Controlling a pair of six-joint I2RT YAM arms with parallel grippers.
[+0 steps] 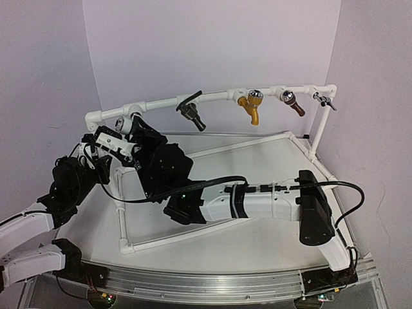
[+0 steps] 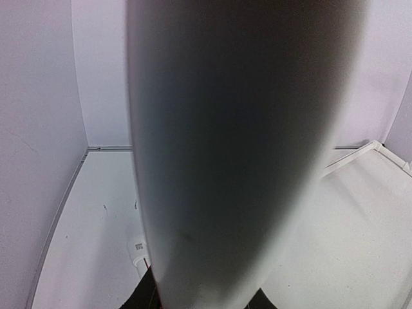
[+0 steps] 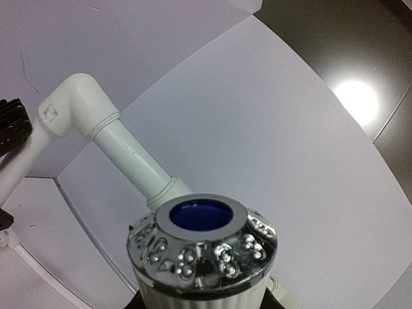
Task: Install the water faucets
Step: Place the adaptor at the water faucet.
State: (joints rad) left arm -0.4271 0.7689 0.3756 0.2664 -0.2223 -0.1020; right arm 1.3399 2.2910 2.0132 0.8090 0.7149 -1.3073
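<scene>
Right wrist: right gripper (image 1: pixel 134 127) clasps white faucet (image 3: pixel 203 257).

Rail (image 1: pixel 219 96) spans the 12 o'clock side of the table (image 1: pixel 257 246). On it, from 9 toward 3 o'clock: knob tap (image 1: pixel 121 123), lever tap (image 1: pixel 192 116), third tap (image 1: pixel 251 107), fourth tap (image 1: pixel 291 102), fifth tap (image 1: pixel 325 99).

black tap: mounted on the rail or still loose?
Mounted: the black tap hangs from a fitting on the white rail, no claw near it.

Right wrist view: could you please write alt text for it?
The round knob of a white faucet, chrome-rimmed with a blue centre, fills the lower middle. Behind it a white pipe rises leftward to an elbow joint, against pale walls.
</scene>
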